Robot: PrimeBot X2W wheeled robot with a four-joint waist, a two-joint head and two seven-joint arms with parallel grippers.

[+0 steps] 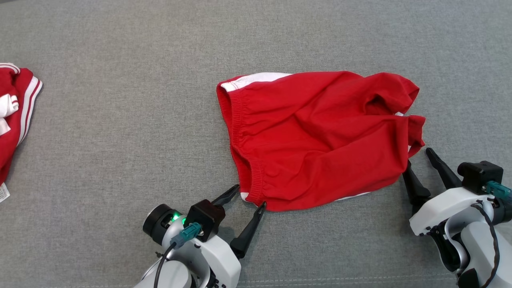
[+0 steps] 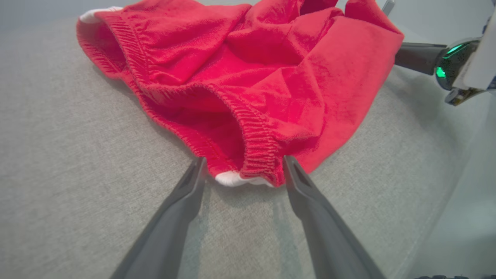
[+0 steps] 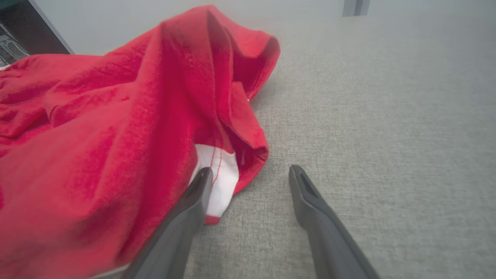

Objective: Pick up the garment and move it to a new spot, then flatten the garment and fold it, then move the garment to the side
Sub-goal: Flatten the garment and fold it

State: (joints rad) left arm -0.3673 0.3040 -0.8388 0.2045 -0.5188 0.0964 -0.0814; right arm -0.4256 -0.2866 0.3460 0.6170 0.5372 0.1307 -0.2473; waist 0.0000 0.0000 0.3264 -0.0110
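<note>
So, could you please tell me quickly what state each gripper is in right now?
Left gripper: open, fingers either side of the shorts' waistband corner, not yet gripping.
Right gripper: open, holding nothing, at the shorts' leg hem.

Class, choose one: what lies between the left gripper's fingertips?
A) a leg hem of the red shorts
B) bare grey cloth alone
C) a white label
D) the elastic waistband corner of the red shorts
D: the left gripper, open, straddles the gathered waistband corner of the red shorts.
</note>
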